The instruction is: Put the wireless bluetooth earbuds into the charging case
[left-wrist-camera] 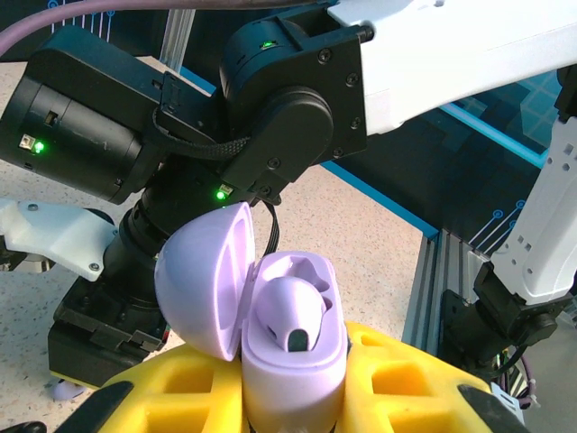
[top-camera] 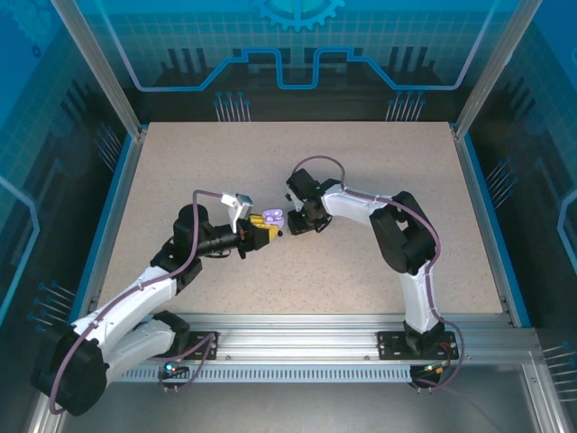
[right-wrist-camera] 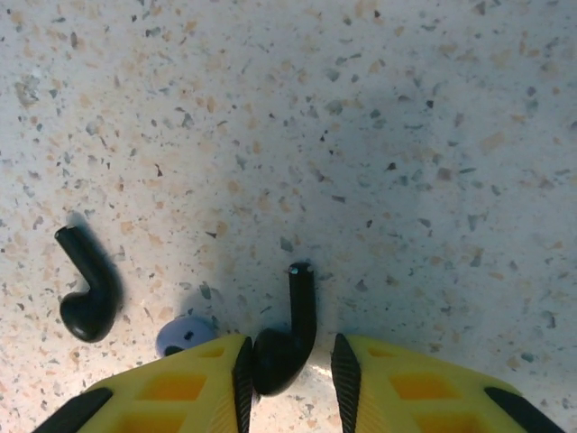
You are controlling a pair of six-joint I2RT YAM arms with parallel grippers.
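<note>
Between fingers of right end effector [right-wrist-camera: 291, 368]: black earbud [right-wrist-camera: 298, 316], jaws apart, apparently ungripped.

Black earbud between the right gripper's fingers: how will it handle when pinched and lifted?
Probably rigid and very light: the black earbud is small moulded plastic. Its glossy rounded head could slip or pivot between the right gripper pads. Lying flat on the speckled table with its stem out, it seems unlikely to roll far if nudged.
</note>
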